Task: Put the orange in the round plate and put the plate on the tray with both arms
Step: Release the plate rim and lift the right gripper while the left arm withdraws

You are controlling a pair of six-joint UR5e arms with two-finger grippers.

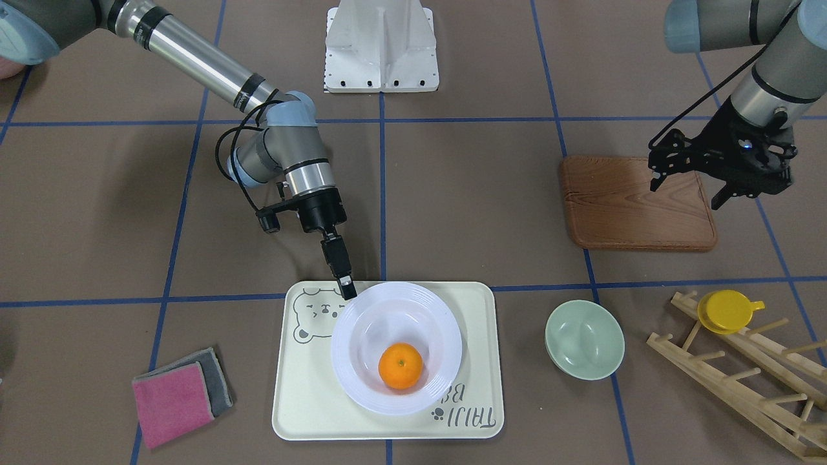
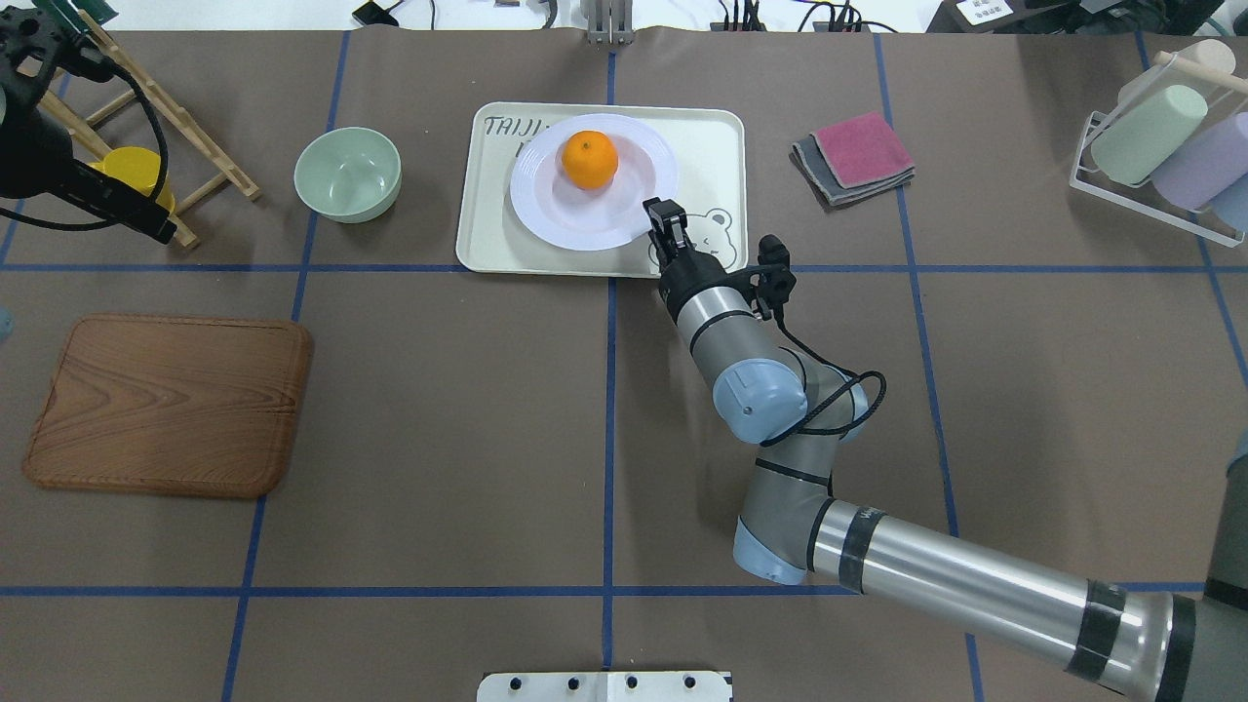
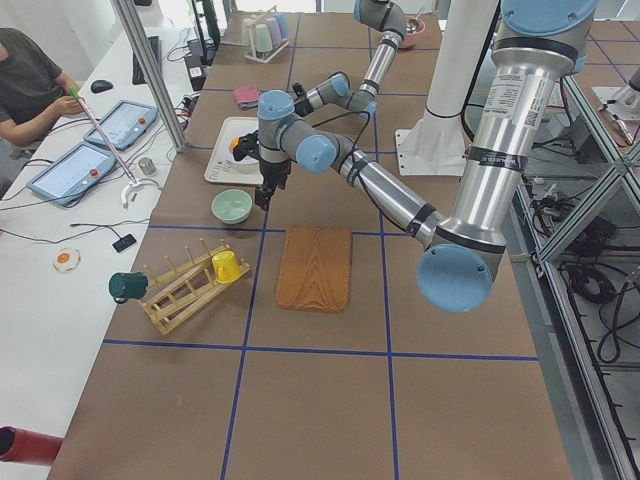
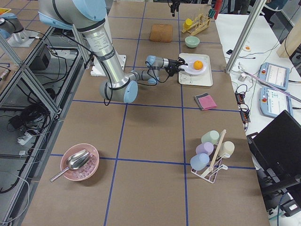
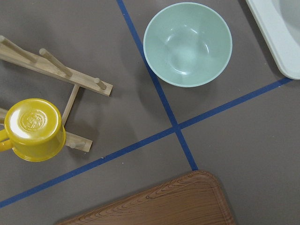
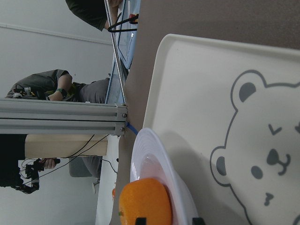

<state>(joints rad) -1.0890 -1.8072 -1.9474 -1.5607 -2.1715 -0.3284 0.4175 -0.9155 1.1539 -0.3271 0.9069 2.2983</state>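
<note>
The orange [image 1: 400,365] sits in the round plate [image 1: 340,349]. The plate sits on the tray [image 1: 303,387], low in the middle of the front view, and it hides part of the bear face [image 1: 311,316].

The right gripper [image 1: 349,290] is at the plate's rim. In the right wrist view only the tips of its fingers [image 6: 140,221] peek in at the bottom edge, with the rim between them. They are opening, not squeezing it.

The left gripper [image 1: 688,194] is at the upper right of the front view, overlapping the wooden board [image 1: 614,219]. Its fingers are spread wide. The overhead view cuts most of it off at the upper left.

The left wrist view shows only the green bowl [image 5: 187,44], the yellow cup [image 5: 35,129], the wooden rack, and corners of the board and tray.
</note>
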